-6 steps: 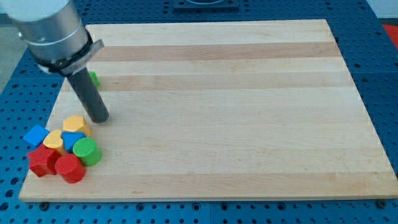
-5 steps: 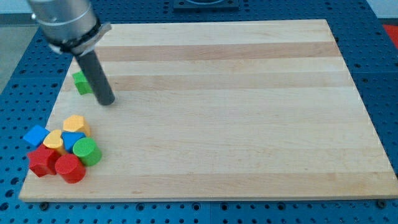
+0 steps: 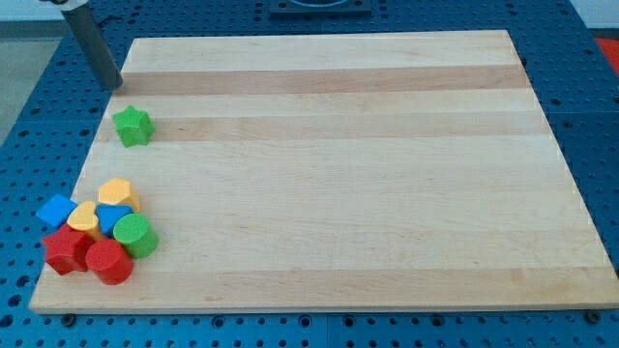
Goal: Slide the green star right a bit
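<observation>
Green star point(image 3: 132, 126) near board's left edge, my tip point(image 3: 113, 84) above-left of it, apart, rod cut off at the view's top, no pincer on rod, blue block point(image 3: 114, 217) half hidden in bottom-left cluster

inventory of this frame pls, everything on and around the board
green star: 1, green, near the board's left edge, upper part, alone
green cylinder: 1, green, right side of the cluster at bottom left
red cylinder: 1, red, bottom of the cluster
red block: 1, red, shape unclear, cluster's lower left
blue blocks: 2, blue, one at the cluster's left, one in its middle
yellow blocks: 2, yellow, one at the cluster's top, one left of centre
board: 1, light wood, fills most of the view
base: 1, blue, perforated, around the board
my tip: 1, dark rod, at the board's top left corner, above the green star, apart from it
</observation>
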You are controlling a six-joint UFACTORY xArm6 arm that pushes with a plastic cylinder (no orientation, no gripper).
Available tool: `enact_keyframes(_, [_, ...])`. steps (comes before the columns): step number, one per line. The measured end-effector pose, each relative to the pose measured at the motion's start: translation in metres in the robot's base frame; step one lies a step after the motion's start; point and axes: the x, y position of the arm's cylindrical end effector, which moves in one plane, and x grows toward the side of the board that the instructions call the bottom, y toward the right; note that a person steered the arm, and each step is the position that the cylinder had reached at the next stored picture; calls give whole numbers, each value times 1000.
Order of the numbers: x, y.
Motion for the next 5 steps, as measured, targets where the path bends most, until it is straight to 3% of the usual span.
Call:
enact_keyframes(3, [94,1])
enact_keyframes(5, [94,103])
